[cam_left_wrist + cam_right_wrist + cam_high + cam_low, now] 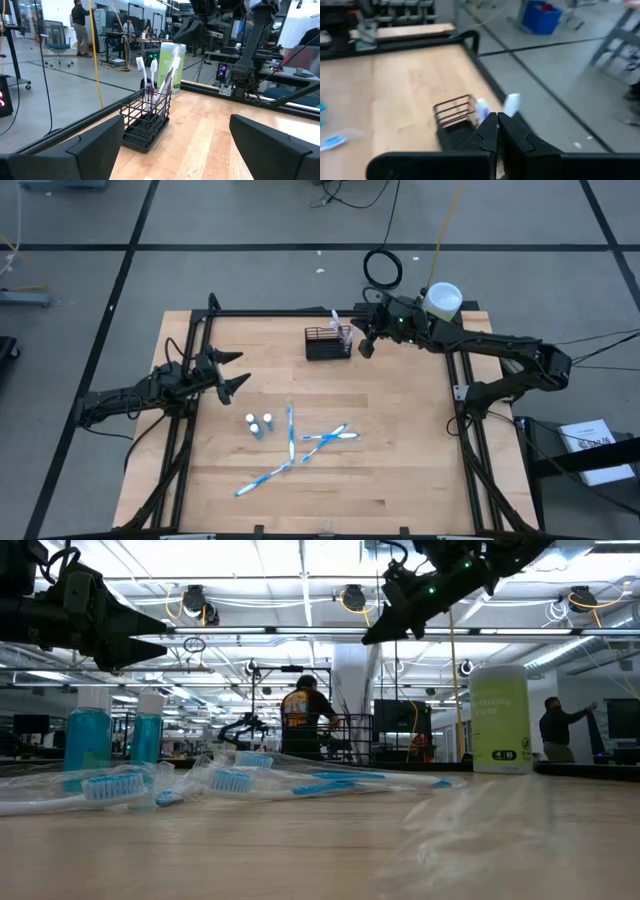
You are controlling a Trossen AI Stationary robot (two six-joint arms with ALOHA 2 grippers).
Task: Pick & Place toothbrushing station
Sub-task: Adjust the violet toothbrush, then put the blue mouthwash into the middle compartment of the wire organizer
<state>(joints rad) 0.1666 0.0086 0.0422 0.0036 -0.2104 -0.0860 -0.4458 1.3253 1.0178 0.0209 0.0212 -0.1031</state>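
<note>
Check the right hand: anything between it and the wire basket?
Nothing visible. The right hand, fingers shut, sits just right of the black wire-mesh basket, close to the toothbrushes standing in it. The pale-green cylinder is behind the arm, off that line. The left hand waits open at the table's left.

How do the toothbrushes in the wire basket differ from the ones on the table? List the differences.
Pose: the basket toothbrushes stand upright, heads up, in the wire basket; the table toothbrushes lie flat and scattered on the table.
Colour: the basket toothbrushes have white heads and purplish handles; the table toothbrushes are blue and white.
</note>
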